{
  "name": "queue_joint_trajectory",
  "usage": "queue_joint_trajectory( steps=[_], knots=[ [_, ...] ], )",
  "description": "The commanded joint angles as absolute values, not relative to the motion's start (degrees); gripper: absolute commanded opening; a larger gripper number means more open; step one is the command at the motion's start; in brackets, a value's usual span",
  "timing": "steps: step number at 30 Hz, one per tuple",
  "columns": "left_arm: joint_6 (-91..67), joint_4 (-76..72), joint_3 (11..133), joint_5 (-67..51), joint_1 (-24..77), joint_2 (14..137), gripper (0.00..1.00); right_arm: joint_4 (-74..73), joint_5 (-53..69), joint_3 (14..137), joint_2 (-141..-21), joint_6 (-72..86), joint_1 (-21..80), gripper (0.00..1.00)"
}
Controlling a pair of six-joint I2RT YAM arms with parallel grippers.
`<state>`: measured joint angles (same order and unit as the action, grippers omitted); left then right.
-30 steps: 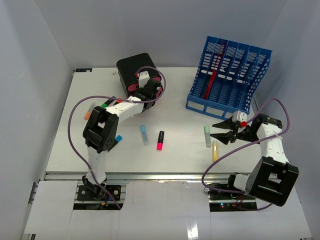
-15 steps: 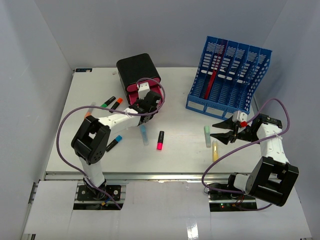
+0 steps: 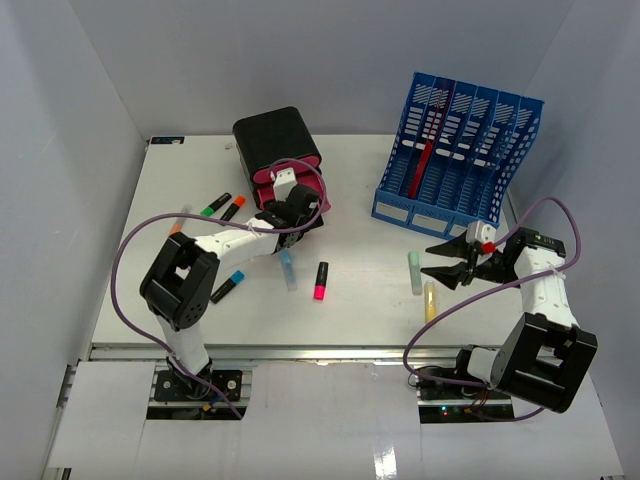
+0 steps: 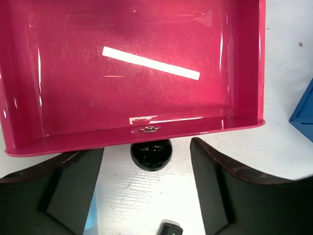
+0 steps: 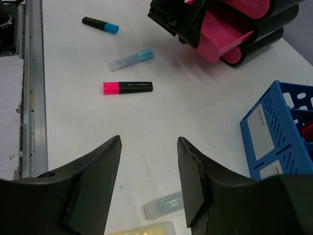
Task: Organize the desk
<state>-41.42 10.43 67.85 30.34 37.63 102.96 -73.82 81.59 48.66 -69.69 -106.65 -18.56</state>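
Observation:
The white desk [image 3: 360, 310] bears scattered highlighters. Its black drawer unit [image 3: 272, 135] has a pink drawer [image 4: 137, 63] pulled out, with nothing inside it. My left gripper [image 4: 146, 161] stands open just in front of that drawer. The drawer's black knob [image 4: 151, 154] sits between the fingers, touching neither. In the top view the left gripper [image 3: 290, 212] is at the drawer's front. My right gripper [image 3: 442, 266] hovers open and empty near a pale green highlighter [image 3: 414, 272] and a yellow one [image 3: 430, 300].
A blue file rack [image 3: 455, 160] stands at the back right. A pale blue highlighter [image 3: 288, 270] and a pink-and-black one [image 3: 321, 280] lie mid-desk. A blue-capped one [image 3: 229, 286] lies to the left. Green [image 3: 215, 205] and orange [image 3: 232, 208] ones lie beside the drawer unit.
My left gripper drew the pink drawer out toward the front, then opened and let go of the knob. The right arm has stayed put.

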Motion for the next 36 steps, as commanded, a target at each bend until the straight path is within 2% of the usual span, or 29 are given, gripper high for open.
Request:
queue_joint_trajectory(
  steps=[1, 4, 8, 13, 17, 21, 25, 31, 36],
  knots=[
    [-39.2, 9.2, 68.1, 26.4, 37.4, 99.0, 0.9, -75.0, 83.6, 50.6, -68.3, -105.4, -19.0, 0.58],
    [-36.8, 7.1, 66.2, 21.6, 37.4, 96.2, 0.91, -75.0, 83.1, 50.5, -67.3, -103.6, -19.0, 0.59],
    [-33.1, 2.8, 61.1, 13.0, 37.4, 89.4, 0.98, -75.0, 79.8, 49.6, -66.1, -101.0, -19.0, 0.61],
    [-30.1, 0.9, 53.9, 4.7, 37.3, 80.5, 0.98, -73.9, 71.3, 48.9, -63.9, -94.8, -17.4, 0.59],
    [-29.1, 1.6, 47.0, 3.0, 37.2, 69.2, 0.98, -60.4, 59.1, 47.1, -57.7, -77.2, -13.3, 0.55],
    [-28.2, 3.8, 40.8, 2.5, 36.9, 58.4, 0.98, -43.8, 43.6, 43.7, -52.2, -56.2, -4.0, 0.65],
    [-29.4, 7.6, 35.9, 2.7, 36.5, 48.8, 0.98, -37.3, 34.6, 43.9, -56.2, -42.9, 6.3, 0.69],
    [-31.2, 15.6, 34.3, 5.4, 36.2, 38.3, 0.98, -26.4, 17.7, 44.1, -62.9, -26.9, 13.2, 0.66],
    [-32.3, 20.0, 33.0, 7.7, 36.2, 31.0, 0.98, -23.4, 9.5, 44.0, -68.3, -18.5, 15.9, 0.65]
  ],
)
